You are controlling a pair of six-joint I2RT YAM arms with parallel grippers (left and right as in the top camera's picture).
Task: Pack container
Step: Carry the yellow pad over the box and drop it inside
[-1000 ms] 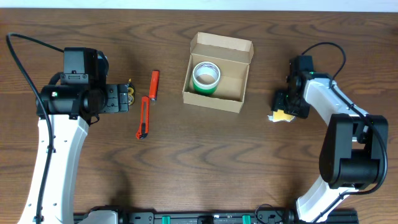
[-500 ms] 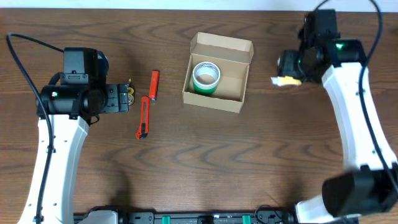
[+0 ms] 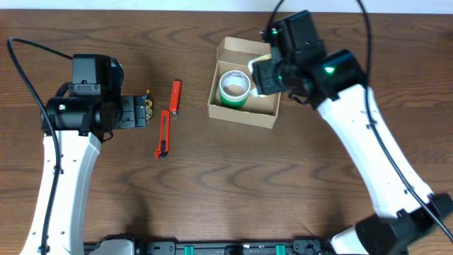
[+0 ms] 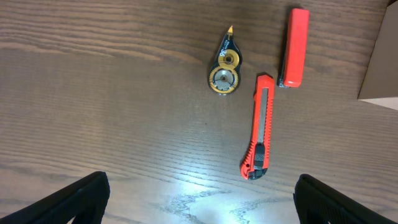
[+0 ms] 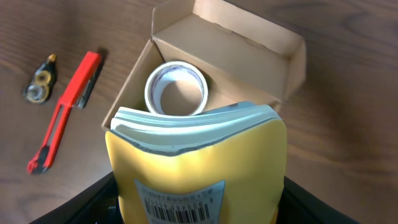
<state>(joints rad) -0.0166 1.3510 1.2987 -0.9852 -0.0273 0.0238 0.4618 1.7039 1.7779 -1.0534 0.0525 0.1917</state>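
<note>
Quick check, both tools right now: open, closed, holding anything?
left tool: open, holding nothing.
right tool: closed on the yellow notepad, above the cardboard box.

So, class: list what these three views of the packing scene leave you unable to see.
- Overhead: the right gripper covers most of the yellow pad and the container's right end.
- Right wrist: the pad hides the gripper's fingertips.
- Left wrist: the right edge cuts off the container.
- Pad's barcode label: print too small to read.
</note>
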